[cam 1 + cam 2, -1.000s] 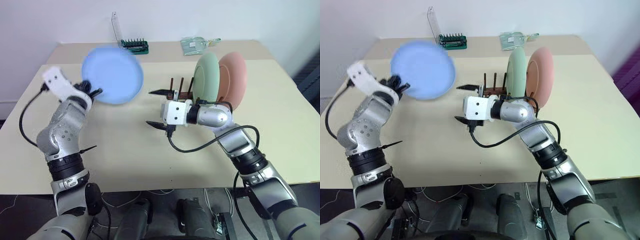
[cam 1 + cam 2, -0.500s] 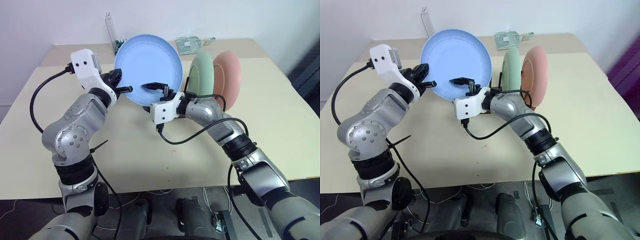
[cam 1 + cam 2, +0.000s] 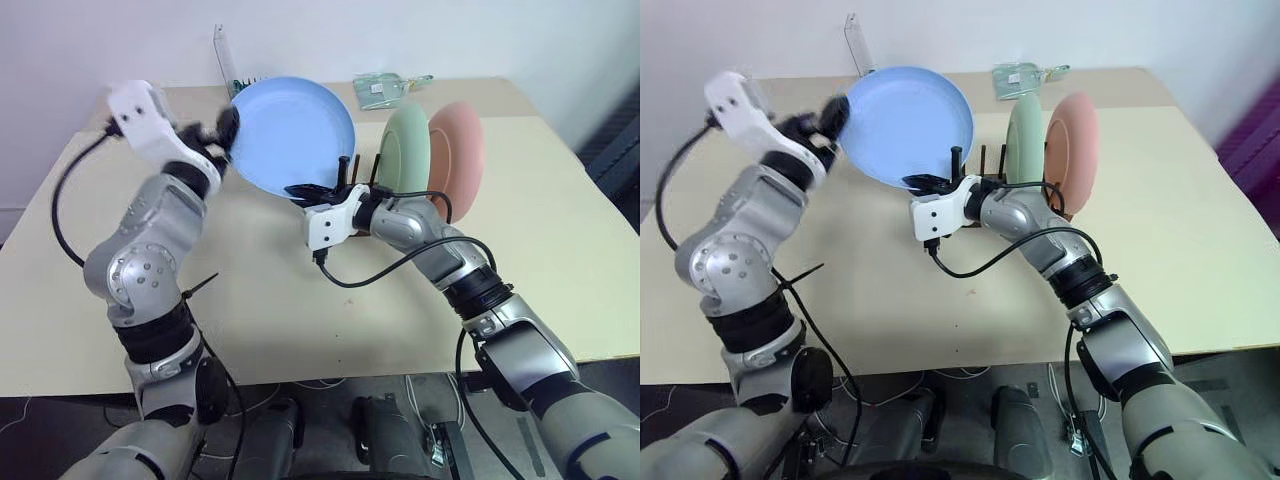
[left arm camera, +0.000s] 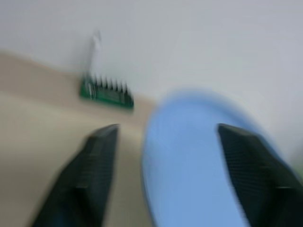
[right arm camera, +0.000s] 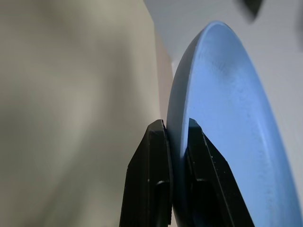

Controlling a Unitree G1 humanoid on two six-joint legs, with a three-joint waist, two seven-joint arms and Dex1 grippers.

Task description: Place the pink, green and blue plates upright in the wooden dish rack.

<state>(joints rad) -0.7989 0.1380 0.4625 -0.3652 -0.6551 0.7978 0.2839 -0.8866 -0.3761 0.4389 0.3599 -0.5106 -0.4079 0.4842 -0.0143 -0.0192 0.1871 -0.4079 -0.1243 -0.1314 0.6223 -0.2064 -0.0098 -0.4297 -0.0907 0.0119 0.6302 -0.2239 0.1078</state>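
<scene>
The blue plate point(image 3: 293, 132) is held tilted in the air above the table, left of the rack. My right gripper point(image 3: 318, 189) is shut on its lower rim, and the right wrist view shows both fingers point(image 5: 156, 142) pinching the edge of the blue plate point(image 5: 222, 118). My left gripper point(image 3: 214, 132) is open at the plate's left edge, its fingers point(image 4: 97, 161) spread on either side of the rim. The green plate point(image 3: 408, 148) and the pink plate point(image 3: 458, 150) stand upright in the wooden dish rack point(image 3: 345, 172), whose free pegs show just behind the right gripper.
A green tool holder point(image 4: 106, 92) with a clear upright panel point(image 3: 217, 52) stands at the table's back edge. A clear plastic packet point(image 3: 388, 90) lies at the back, behind the rack. Bare tabletop point(image 3: 300, 300) spreads in front of the rack.
My right gripper has shut on the blue plate's lower rim. My left gripper has opened, let go of the plate's left edge and risen a little.
</scene>
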